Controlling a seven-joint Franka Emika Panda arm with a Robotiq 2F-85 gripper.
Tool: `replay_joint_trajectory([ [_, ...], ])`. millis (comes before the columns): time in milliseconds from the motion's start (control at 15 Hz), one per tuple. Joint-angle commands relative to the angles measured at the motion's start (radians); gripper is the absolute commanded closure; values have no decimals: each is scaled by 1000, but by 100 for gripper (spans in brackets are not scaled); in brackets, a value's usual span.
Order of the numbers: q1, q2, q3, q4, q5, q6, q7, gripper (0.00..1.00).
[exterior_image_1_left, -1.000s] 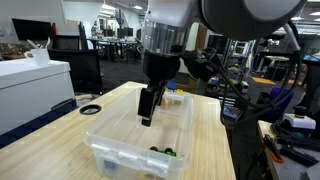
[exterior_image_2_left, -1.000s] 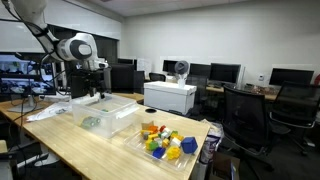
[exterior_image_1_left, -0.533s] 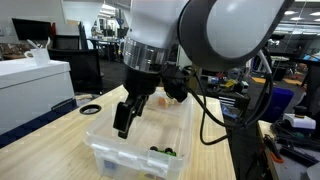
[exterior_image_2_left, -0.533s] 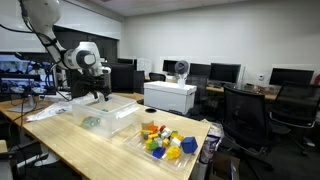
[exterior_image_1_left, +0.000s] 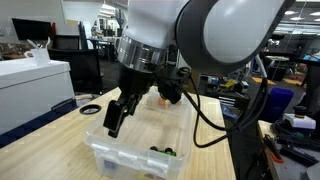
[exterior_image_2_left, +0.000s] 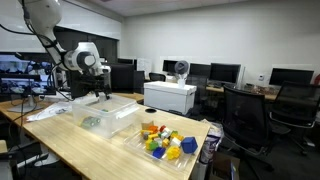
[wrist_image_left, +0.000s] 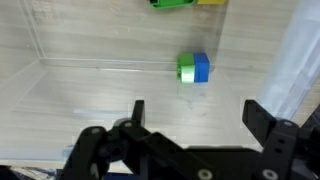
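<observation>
Block (wrist_image_left: 194, 67), green and blue, lies on the bin (wrist_image_left: 90, 90) floor. In the wrist view it's at 12 o'clock from my gripper (wrist_image_left: 195, 112), apart from it. The gripper is spread wide with nothing between the fingers.

Change over the last second: in an exterior view my arm swung across the bin toward its 9 o'clock wall. The gripper (exterior_image_1_left: 115, 120) went from near upright to tilted, tips still high, near the bin's rim. In the last half second there was only a small further shift.

My read: I'm lining up on the block, no grasp yet.

Green piece (wrist_image_left: 172, 3) is further out at 12, cut by the frame. Tray (exterior_image_2_left: 165, 142) of coloured bits stands well apart on the table (exterior_image_2_left: 70, 140).
</observation>
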Motion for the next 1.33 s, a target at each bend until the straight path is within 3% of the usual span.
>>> replay_joint_trajectory([
  [0,39,63,-39,36,-45,53,14,0],
  [200,77,173,-116,105,-70,88,25,0],
  [333,89,197,-129,124,-59,97,17,0],
  [667,66,235,-53,168,12,104,-53,0],
  [867,40,257,-3,188,68,51,-81,0],
  [1267,47,295,-2,195,71,6,-124,0],
])
